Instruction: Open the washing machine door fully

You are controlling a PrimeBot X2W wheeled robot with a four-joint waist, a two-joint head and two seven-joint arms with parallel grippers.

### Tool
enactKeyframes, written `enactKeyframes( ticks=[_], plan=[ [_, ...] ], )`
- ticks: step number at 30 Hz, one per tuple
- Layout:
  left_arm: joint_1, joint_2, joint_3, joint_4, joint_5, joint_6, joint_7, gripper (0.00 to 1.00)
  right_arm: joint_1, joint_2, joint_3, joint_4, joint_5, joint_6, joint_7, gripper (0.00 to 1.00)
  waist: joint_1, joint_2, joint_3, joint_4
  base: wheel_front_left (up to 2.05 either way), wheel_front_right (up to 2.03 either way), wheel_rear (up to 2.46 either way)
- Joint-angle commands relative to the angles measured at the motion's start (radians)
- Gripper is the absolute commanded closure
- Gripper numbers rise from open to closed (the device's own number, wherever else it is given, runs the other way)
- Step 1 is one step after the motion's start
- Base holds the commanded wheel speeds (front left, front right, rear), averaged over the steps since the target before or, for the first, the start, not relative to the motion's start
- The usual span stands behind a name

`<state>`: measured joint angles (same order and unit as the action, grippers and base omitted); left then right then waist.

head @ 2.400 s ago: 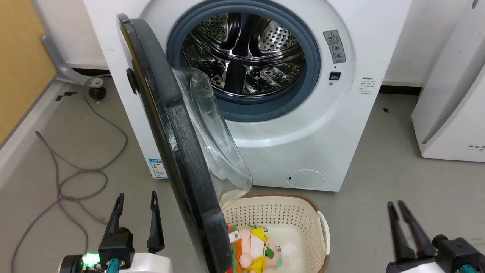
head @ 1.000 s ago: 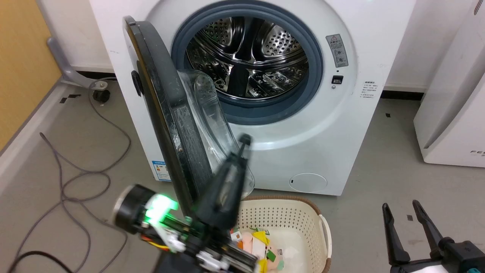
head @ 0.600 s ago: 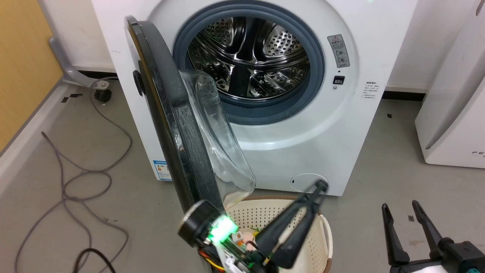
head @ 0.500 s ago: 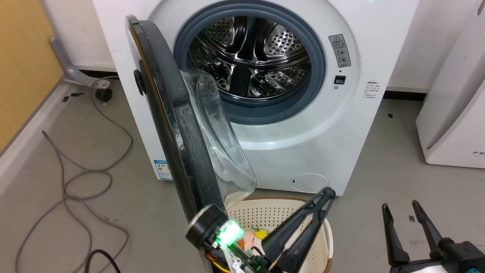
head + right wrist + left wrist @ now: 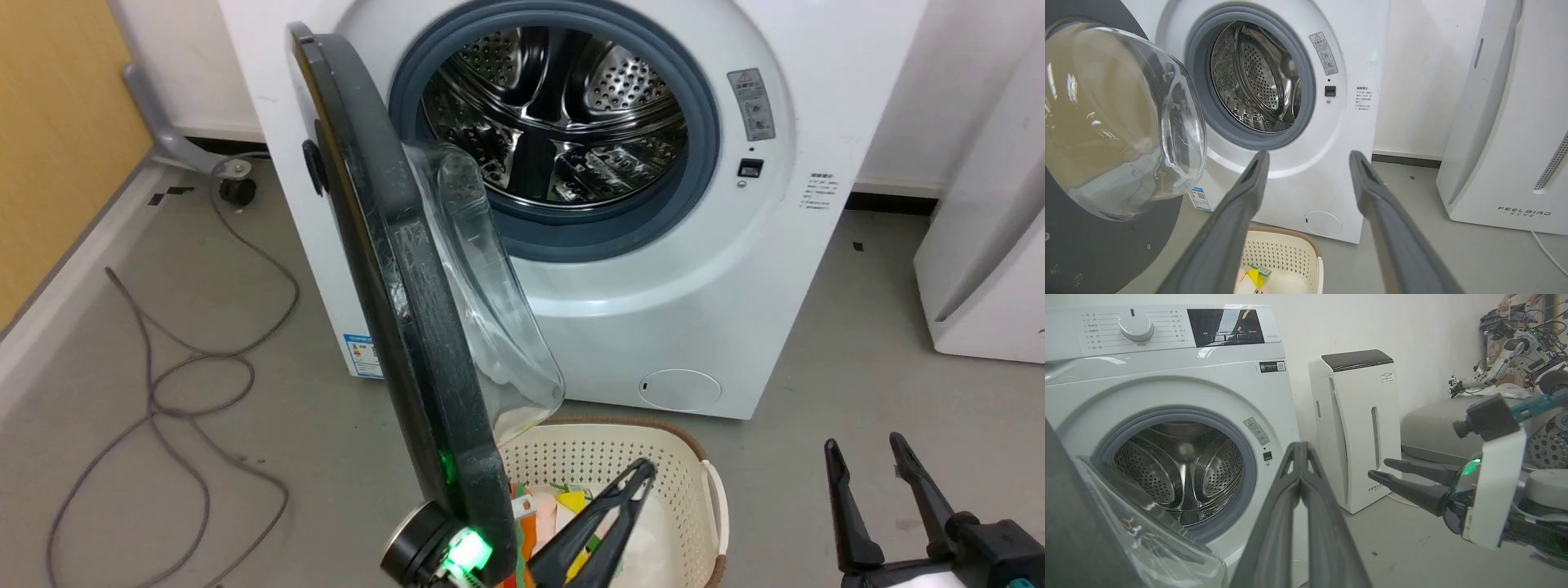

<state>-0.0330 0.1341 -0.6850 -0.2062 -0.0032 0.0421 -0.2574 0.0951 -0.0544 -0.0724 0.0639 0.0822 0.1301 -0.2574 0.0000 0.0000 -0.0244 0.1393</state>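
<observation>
Since last look, left gripper [image 5: 643, 469] has crossed to inner side of door [image 5: 400, 269], lower centre, jaws pressed together. Door centre-left, seemingly half open; push likely next. Lower right, right gripper [image 5: 864, 442]: jaws spread.

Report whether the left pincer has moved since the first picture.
Yes. The left pincer crossed from the left of the washing machine door to its right, over the basket.
</observation>
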Motion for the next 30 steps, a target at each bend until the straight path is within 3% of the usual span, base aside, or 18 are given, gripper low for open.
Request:
enactKeyframes(
  ticks=[1, 15, 30],
  plan=[
    [0.018, 0.008, 0.009, 0.015, -0.008, 0.006, -0.004, 1.0, 0.01, 0.004, -0.001, 0.004, 0.005, 0.001, -0.004, 0.0, 0.0, 0.0, 0.003, 0.005, 0.0, 0.0, 0.0],
    [0.05, 0.02, 0.09, 0.183, -0.032, 0.04, -0.004, 1.0, 0.002, 0.004, -0.001, 0.015, 0.001, 0.001, -0.004, 0.0, 0.0, 0.0, 0.022, 0.039, 0.0, 0.0, 0.0],
    [0.096, 0.037, 0.173, 0.192, -0.032, 0.061, -0.004, 1.0, 0.005, 0.004, 0.007, 0.021, 0.005, 0.001, -0.004, 0.0, 0.0, 0.0, 0.025, 0.14, 0.0, 0.0, 0.0]
  ],
)
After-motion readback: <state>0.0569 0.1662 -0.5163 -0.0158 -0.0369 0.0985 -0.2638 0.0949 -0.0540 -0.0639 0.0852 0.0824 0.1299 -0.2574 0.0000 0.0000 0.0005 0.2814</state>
